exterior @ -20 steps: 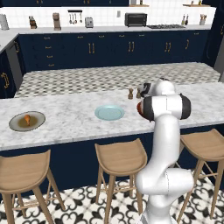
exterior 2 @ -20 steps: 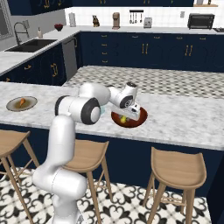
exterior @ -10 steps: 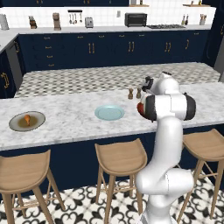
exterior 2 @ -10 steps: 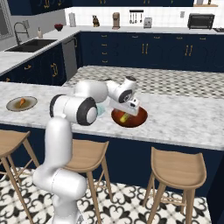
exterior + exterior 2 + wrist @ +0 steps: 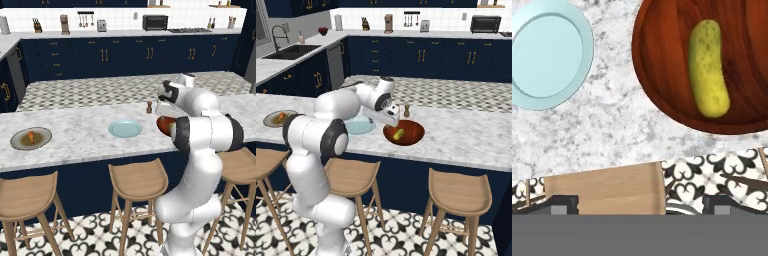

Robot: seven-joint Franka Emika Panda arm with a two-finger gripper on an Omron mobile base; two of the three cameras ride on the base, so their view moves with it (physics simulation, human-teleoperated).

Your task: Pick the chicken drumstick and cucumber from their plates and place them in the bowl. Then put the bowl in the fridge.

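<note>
One cucumber (image 5: 708,67), two plates (image 5: 125,129)

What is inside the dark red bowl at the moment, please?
Only the cucumber lies inside the bowl. The hand view cuts off the bowl's far edge.

Cucumber (image 5: 708,67) lies flat inside the dark red-brown bowl (image 5: 662,75); the pale blue plate (image 5: 549,55) sits bare beside it, while the drumstick (image 5: 31,135) rests on the olive plate (image 5: 17,144), well apart.
</note>
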